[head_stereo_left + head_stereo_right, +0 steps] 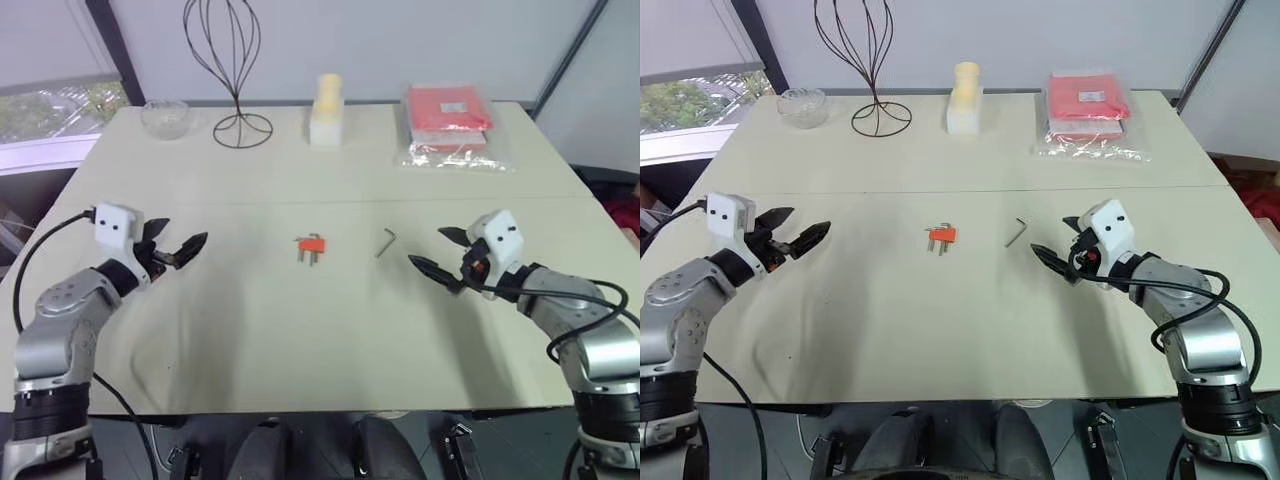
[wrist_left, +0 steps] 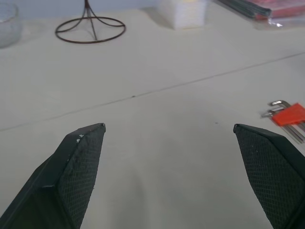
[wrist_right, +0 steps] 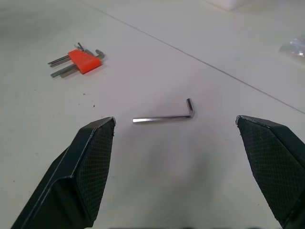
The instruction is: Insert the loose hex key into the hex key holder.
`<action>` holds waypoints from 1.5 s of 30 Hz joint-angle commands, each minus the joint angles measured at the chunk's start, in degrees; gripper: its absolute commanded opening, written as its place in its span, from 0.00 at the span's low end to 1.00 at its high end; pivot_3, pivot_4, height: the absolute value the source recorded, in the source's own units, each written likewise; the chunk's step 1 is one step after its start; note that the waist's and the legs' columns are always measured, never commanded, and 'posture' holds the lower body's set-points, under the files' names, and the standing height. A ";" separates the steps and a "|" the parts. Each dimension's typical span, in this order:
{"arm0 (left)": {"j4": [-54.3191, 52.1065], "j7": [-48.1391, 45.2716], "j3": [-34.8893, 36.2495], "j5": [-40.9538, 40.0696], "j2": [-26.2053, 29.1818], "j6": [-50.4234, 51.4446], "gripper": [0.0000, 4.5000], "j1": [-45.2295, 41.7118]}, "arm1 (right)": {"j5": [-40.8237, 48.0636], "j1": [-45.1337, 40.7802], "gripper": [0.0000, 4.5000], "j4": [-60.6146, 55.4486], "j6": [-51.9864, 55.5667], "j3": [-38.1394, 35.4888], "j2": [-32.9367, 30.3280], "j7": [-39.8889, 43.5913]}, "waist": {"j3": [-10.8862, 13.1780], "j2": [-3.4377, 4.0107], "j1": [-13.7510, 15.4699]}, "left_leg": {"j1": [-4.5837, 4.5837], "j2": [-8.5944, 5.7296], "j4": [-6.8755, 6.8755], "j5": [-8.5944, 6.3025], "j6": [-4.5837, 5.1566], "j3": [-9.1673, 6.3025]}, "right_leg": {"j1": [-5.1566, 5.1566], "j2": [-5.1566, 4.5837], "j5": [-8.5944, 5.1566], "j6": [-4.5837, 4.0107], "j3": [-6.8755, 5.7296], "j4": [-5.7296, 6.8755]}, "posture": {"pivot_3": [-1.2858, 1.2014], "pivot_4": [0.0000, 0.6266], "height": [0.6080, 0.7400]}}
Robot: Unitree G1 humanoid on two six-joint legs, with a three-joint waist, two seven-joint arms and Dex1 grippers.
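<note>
Bare table [image 1: 250, 330] around loose hex key [image 1: 386, 242]

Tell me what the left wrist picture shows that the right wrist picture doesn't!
Left wrist picture alone: the wire stand's round base and the edge of a glass bowl. Right wrist picture alone: the loose hex key, lying flat on the table ahead of the open right pincer. Both share the red hex key holder, the pale table, and a pair of open black fingers.
</note>
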 commanded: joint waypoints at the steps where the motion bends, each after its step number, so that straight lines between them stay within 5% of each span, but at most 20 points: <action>1: -2.50 -1.40 0.17 -1.42 0.26 -0.06 1.00 0.36 | 0.08 -1.33 0.94 -0.98 -0.13 -1.41 -1.05 -0.36 | 0.00 0.00 -0.06 | 0.00 0.01 0.00 0.00 0.00 0.00 | 0.00 0.00 0.00 0.00 0.00 0.00 | 0.52 0.24 1.00; 31: -0.07 -6.81 -5.24 0.33 2.44 -1.29 1.00 -4.52 | -2.48 -4.41 0.94 1.06 -3.48 4.08 1.80 -2.99 | 0.00 0.00 -0.13 | 0.00 0.01 0.01 0.00 0.00 0.01 | 0.00 0.05 0.00 0.00 0.00 0.00 | 0.52 0.24 1.00; 38: 6.70 -25.26 -11.83 0.52 11.77 -1.45 1.00 -11.72 | -11.69 -22.78 0.94 24.49 -17.99 19.46 11.37 4.41 | 0.09 0.08 -1.69 | 0.04 0.03 -0.09 0.02 -0.03 -0.01 | -0.02 0.10 0.01 -0.02 -0.08 0.01 | 0.52 0.24 1.00; 45: 8.62 -28.96 -12.96 1.86 12.32 -3.22 1.00 -13.20 | -19.22 -36.34 0.94 54.88 -35.58 25.82 18.42 11.63 | 0.14 0.11 -2.01 | 0.02 0.00 -0.10 0.15 -0.27 0.04 | -0.08 0.07 0.01 -0.02 -0.08 0.00 | 0.52 0.24 1.00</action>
